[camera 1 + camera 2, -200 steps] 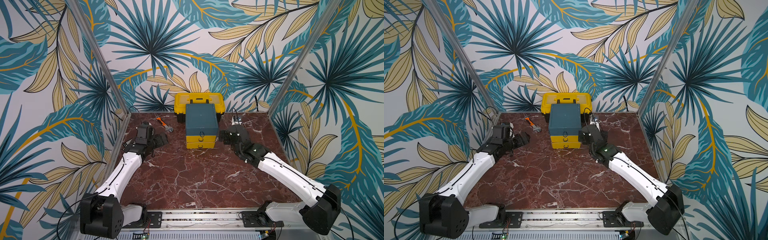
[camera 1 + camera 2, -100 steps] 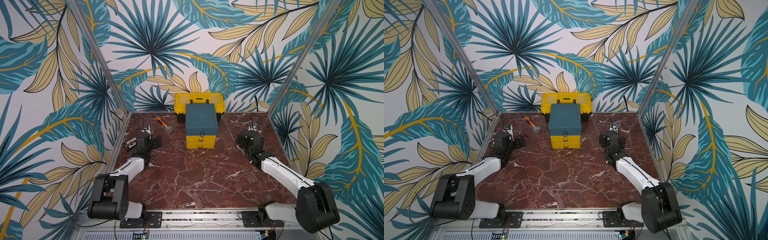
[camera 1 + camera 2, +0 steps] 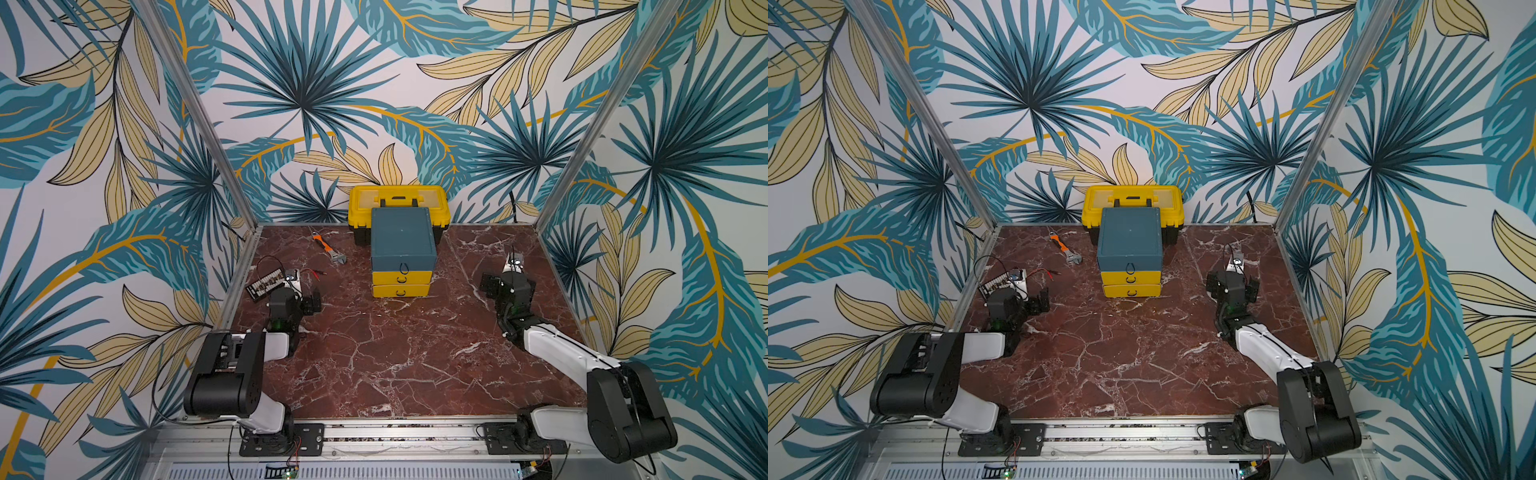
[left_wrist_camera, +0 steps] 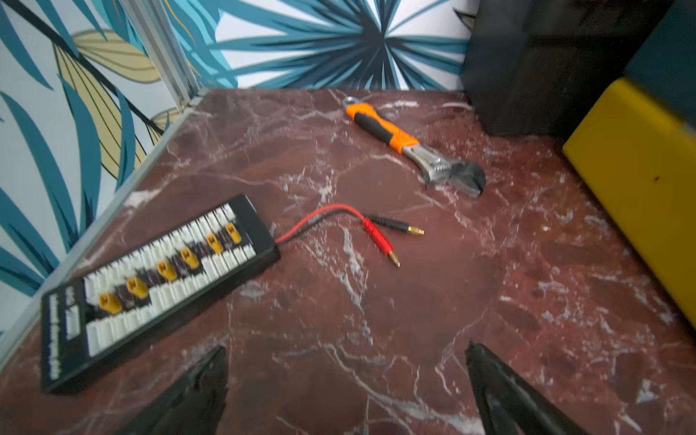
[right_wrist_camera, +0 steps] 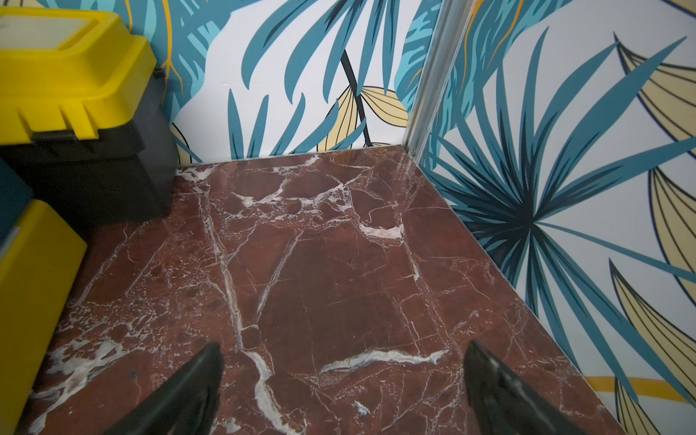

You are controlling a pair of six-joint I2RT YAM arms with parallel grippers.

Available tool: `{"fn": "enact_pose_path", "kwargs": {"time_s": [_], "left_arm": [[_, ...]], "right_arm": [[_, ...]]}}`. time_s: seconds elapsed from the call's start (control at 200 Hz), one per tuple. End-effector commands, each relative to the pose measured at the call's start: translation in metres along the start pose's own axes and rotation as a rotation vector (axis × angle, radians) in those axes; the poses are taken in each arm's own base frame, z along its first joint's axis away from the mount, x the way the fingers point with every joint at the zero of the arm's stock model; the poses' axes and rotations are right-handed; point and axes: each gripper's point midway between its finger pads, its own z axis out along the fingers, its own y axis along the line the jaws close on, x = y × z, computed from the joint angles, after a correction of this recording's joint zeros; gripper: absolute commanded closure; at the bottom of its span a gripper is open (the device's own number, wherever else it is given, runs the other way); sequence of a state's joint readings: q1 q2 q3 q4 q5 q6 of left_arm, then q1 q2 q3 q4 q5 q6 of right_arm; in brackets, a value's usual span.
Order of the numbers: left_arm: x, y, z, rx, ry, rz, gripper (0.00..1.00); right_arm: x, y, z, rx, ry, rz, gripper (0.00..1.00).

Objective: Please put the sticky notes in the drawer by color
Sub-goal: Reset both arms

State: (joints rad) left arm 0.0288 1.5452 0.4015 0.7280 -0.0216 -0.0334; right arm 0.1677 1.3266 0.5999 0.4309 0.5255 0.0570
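Showing, in both top views, the drawer (image 3: 403,245) (image 3: 1129,241) standing at the far middle of the table (image 3: 395,353), just in front of the yellow toolbox (image 3: 399,199) sitting against the far wall. Presenting three fronts toward the near edge, one teal above two yellow, each carrying a black loop pull and all appearing pushed in.

Lying left of the drawer and apart from it, an orange-handled wrench (image 3: 330,251). Lying nearer and further left, along the table's left edge, a black connector board (image 3: 266,282) trailing red and black plug leads (image 4: 361,226) across the marble.

Holding the left claw (image 4: 346,348) low over the table just near of that board, facing the far wall, jaws spreading wide and gripping nothing, with only bare marble showing between the fingers. Holding the right claw (image 5: 342,344) low on the right side, well apart from the drawer, facing the far right corner, jaws likewise standing wide apart and carrying nothing. Catching a yellow side of the drawer, slightly blurred, in the left wrist view.
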Motion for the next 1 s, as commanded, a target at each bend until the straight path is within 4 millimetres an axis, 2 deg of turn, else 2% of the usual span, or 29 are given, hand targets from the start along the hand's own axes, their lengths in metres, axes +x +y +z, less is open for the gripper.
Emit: {"fn": "enact_pose_path", "kwargs": {"time_s": [0.0, 0.07, 0.28, 0.396, 0.461, 0.491, 0.536, 0.641, 0.686, 0.766, 0.821, 0.992], "left_arm": [[-0.039, -0.001, -0.006, 0.012, -0.205, 0.013, 0.0], [-0.037, -0.001, -0.004, 0.012, -0.166, 0.009, 0.0], [-0.038, -0.001, -0.006, 0.01, -0.192, 0.01, 0.0], [-0.038, -0.001, -0.005, 0.009, -0.191, 0.01, 0.0], [-0.038, -0.001, -0.005, 0.009, -0.189, 0.008, 0.0], [-0.038, 0.0, -0.005, 0.007, -0.19, 0.009, 0.0], [-0.038, 0.0, -0.005, 0.008, -0.188, 0.009, 0.0], [-0.038, 0.0, -0.005, 0.007, -0.189, 0.007, 0.0], [-0.038, 0.0, -0.005, 0.008, -0.188, 0.007, 0.0], [-0.038, -0.001, -0.005, 0.007, -0.189, 0.007, 0.0], [-0.038, 0.0, -0.005, 0.008, -0.19, 0.007, 0.0], [-0.038, 0.0, -0.005, 0.003, -0.189, 0.009, 0.0]], "right_arm": [[-0.004, 0.003, 0.001, -0.02, -0.06, -0.015, 0.01], [-0.002, 0.006, 0.001, -0.038, -0.06, -0.048, 0.01], [0.004, 0.009, -0.009, -0.097, -0.085, -0.053, 0.01], [0.034, 0.011, -0.006, -0.112, -0.062, -0.039, 0.01], [0.034, 0.009, -0.006, -0.103, -0.127, -0.027, 0.01], [0.041, 0.01, -0.001, -0.097, -0.102, -0.02, 0.01], [0.042, 0.012, 0.003, -0.12, -0.115, -0.025, 0.03], [0.053, 0.007, 0.007, -0.135, -0.079, 0.025, 0.03], [0.05, 0.007, 0.01, -0.135, -0.136, 0.018, 0.02], [0.057, 0.008, 0.013, -0.138, -0.041, 0.019, 0.02], [0.054, 0.014, 0.016, -0.163, -0.064, -0.004, 0.02], [0.055, 0.011, 0.015, -0.156, -0.054, 0.004, 0.01]]}}
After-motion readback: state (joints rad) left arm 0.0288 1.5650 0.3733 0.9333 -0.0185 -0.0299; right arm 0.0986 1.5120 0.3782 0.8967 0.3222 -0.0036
